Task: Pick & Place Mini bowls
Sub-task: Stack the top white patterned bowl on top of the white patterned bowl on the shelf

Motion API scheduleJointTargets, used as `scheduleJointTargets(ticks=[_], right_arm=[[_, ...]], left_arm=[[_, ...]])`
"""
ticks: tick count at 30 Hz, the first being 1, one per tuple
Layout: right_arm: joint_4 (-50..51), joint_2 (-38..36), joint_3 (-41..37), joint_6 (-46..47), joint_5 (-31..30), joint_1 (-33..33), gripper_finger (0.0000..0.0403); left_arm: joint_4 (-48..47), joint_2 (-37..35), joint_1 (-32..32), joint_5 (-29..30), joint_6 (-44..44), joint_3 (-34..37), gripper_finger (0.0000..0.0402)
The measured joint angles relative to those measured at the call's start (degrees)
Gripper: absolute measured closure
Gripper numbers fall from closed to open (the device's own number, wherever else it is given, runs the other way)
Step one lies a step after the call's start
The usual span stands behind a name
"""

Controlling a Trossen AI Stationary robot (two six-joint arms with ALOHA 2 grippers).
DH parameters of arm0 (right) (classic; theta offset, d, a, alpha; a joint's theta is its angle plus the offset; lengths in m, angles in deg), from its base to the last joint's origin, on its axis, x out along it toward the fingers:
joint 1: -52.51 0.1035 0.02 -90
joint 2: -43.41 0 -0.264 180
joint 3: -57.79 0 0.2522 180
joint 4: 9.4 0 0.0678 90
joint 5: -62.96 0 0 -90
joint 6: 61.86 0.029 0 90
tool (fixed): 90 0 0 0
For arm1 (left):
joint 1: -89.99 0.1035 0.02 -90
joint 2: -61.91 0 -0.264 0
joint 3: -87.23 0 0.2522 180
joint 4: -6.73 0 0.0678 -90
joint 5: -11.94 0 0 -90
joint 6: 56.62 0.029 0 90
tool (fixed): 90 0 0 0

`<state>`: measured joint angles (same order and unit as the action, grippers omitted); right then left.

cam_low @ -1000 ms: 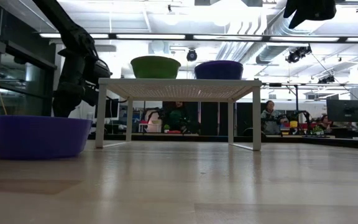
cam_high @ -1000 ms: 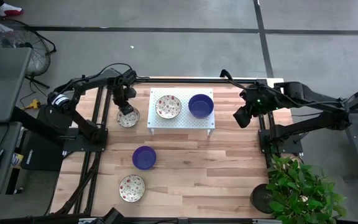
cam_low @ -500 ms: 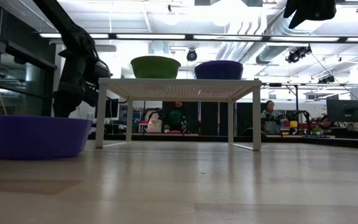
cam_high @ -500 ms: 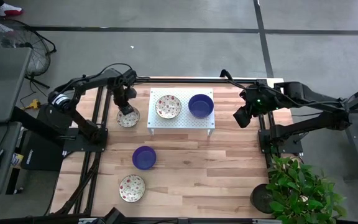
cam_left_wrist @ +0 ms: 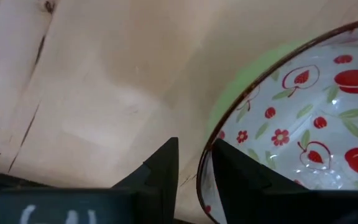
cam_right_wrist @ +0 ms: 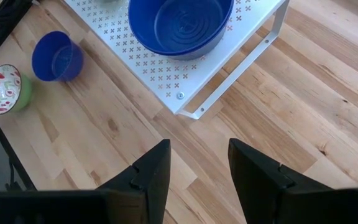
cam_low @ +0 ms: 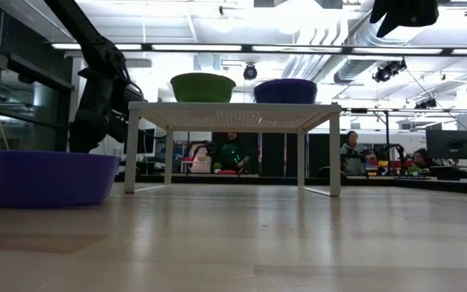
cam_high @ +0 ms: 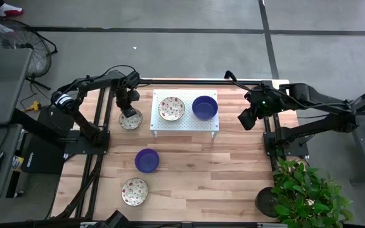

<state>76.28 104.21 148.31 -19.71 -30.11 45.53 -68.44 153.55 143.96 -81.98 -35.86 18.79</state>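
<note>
Near the tabletop's far left corner, just off the left end of the white perforated rack [cam_high: 185, 111], my left gripper [cam_high: 128, 111] is down on the patterned bowl [cam_high: 130, 120] that sits on the wood there. My wrist view shows one finger [cam_left_wrist: 241, 177] inside the bowl's rim [cam_left_wrist: 199, 180] and the other just outside it; the two stand only a narrow gap apart with the rim between them, but I cannot tell whether they have clamped it yet. To do this well, I judge I should finish the squeeze squarely across the wall before lifting, then rise straight up so the bowl does not tip or scrape the rack leg. On the rack stand another patterned bowl [cam_high: 171, 108] and a blue bowl [cam_high: 204, 107]; a second blue bowl [cam_high: 147, 160] and a third patterned bowl [cam_high: 134, 191] wait nearer the front edge. My right gripper [cam_high: 246, 118] hangs open and empty past the rack's right end.
</note>
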Motion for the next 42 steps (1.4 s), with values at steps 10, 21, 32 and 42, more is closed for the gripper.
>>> scheduleJointTargets(ticks=[10,21,32,42], right_arm=[[0.0,0.0,0.0,-0.1,0.0,0.0,0.0254],[0.0,0.0,0.0,-0.1,0.3,0.0,0.0254],[0.0,0.0,0.0,-0.4,0.6,0.0,0.0254],[0.0,0.0,0.0,-1.0,2.0,0.0,0.0254]], left_arm=[[-0.6,-0.1,0.0,-2.1,1.6,-0.2,0.0388],[-1.9,-0.6,0.0,-5.6,4.5,0.0,0.0398],[-10.6,-0.7,0.0,-5.7,7.5,-6.7,0.0398],[-22.5,-0.7,0.0,-4.0,7.9,-19.8,0.0398]])
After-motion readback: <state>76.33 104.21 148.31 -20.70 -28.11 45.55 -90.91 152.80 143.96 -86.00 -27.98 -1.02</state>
